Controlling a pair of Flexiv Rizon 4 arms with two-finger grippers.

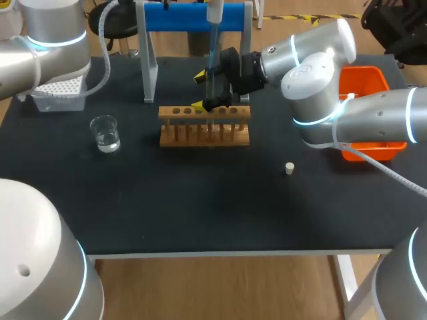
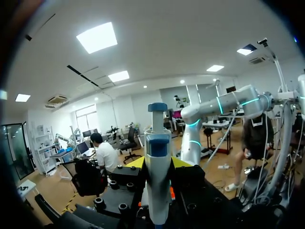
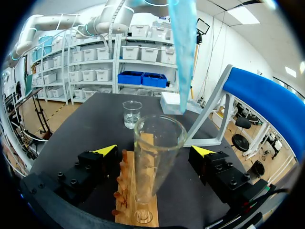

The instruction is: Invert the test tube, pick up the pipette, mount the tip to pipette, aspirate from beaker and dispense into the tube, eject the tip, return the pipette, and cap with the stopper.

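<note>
The glass test tube point(image 3: 155, 157) stands mouth-up, leaning a little, in a hole of the wooden rack point(image 1: 203, 127) near the middle of the dark surface point(image 1: 200, 207). It looks light, stiff, smooth and breakable, so it is best taken gently around its upper wall, clear of the rim. The right pincer point(image 3: 155, 151) sits spread to either side of it, its fingers apart from the glass. Close above the mouth hangs the blue tip point(image 3: 182, 52) of the pipette point(image 2: 157, 157), whose rigid plastic body the left pincer point(image 2: 158, 163) pinches. In the head view the beaker point(image 1: 105, 133) of water sits well to the rack's left and the white stopper point(image 1: 289, 168) lies off to its right. Dispensing seems the step in hand.
</note>
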